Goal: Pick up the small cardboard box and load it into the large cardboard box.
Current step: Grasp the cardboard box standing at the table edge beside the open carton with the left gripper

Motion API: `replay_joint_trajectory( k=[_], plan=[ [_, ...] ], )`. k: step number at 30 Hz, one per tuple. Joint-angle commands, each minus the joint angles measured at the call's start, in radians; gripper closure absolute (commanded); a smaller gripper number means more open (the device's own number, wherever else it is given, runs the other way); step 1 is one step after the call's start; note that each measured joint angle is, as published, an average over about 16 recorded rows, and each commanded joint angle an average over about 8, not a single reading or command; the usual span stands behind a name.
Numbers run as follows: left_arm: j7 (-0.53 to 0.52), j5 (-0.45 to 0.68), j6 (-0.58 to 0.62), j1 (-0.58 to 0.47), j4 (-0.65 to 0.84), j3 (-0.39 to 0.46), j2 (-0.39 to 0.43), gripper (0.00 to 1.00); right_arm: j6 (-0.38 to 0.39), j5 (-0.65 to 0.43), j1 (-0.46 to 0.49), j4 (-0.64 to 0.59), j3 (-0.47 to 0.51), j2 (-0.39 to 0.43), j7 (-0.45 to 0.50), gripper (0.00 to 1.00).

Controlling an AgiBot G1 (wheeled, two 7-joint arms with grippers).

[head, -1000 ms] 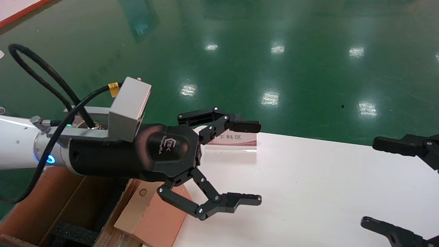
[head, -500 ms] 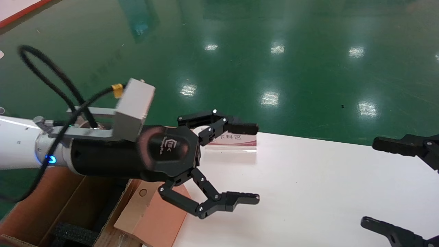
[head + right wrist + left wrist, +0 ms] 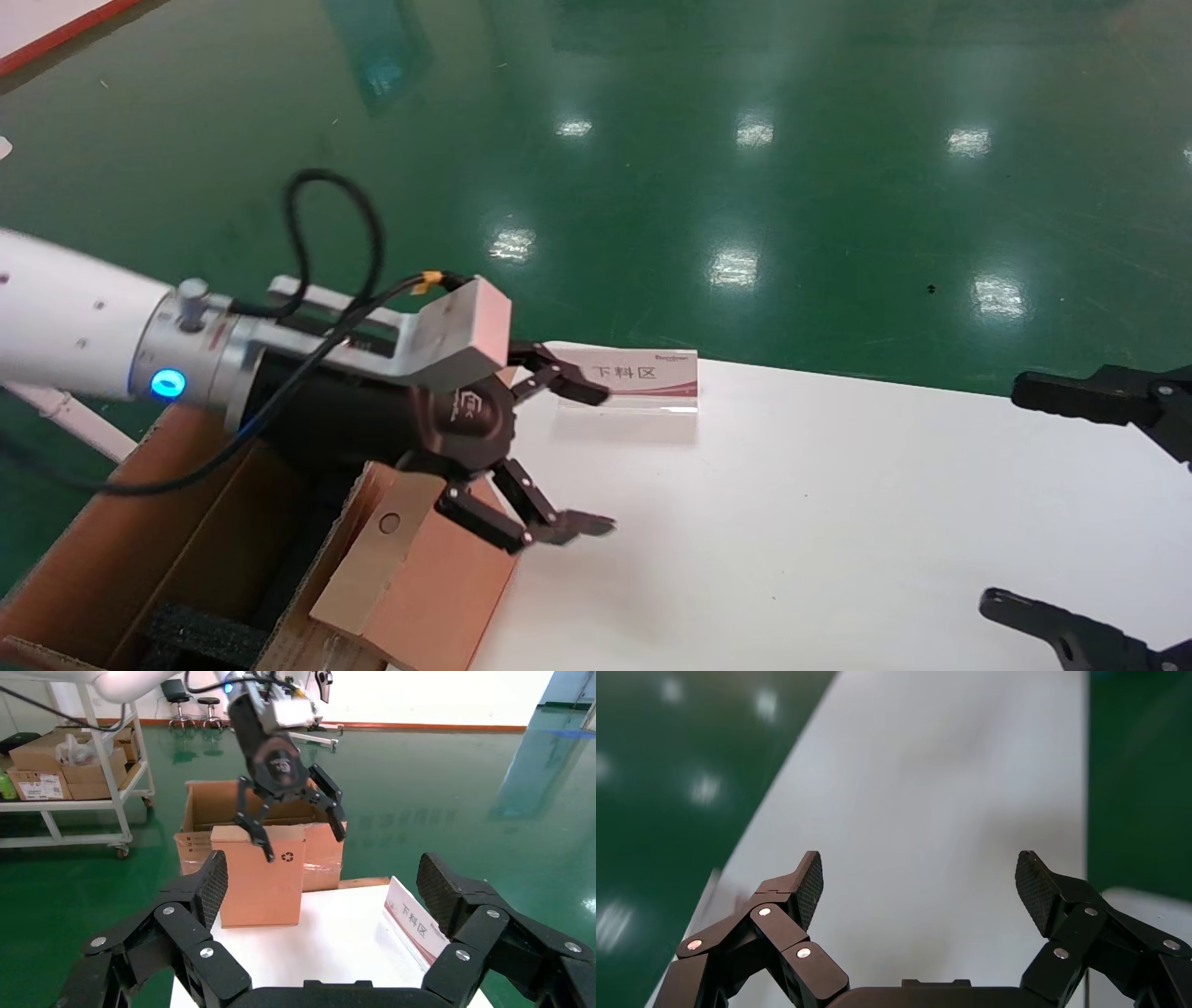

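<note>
Left gripper (image 3: 559, 461) has pulled back and dipped toward the lower left of the head frame within the last half second; a second ago it reached out level over the white table (image 3: 838, 522), and now its wrist is rolled and pitched down toward the carton. Its fingers remain spread wide and hold nothing, which my left wrist view confirms: both pads (image 3: 810, 881) frame only bare table.

Findings on the work items: the small cardboard box (image 3: 419, 578) stands upright at the table's near-left edge, in the lower left of the head frame, its pale narrow edge with the round hole facing up. It has not shifted across the three head pictures. The large cardboard box (image 3: 140, 550) sits open just beside it, at the bottom left corner, with black foam visible inside. In the right wrist view, my left gripper (image 3: 292, 815) hangs directly over the small cardboard box (image 3: 258, 874), one fingertip low against its upper face; contact I cannot confirm.

Assessment: the reorientation reads as the start of a top-down approach. The grasp is not yet made, and nothing is loaded.

Right gripper (image 3: 1090, 508) is parked at the right edge of the head frame, fingers apart, unchanged
</note>
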Motion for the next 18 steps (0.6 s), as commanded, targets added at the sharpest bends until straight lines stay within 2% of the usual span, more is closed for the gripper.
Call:
replay_joint_trajectory(
  k=[1,6,18],
  plan=[
    [-0.059,0.098,0.029,-0.074,-0.003,0.043,0.012,0.00,0.000,0.000,0.000,0.000,0.000,0.000,0.000,0.00],
    [-0.186,0.208,0.050,-0.203,-0.002,0.173,0.044,0.00,0.000,0.000,0.000,0.000,-0.001,0.000,0.000,0.00],
    [-0.401,0.277,0.054,-0.400,-0.001,0.461,0.051,0.00,0.001,0.001,0.000,0.000,-0.001,0.001,-0.001,0.00]
  ],
)
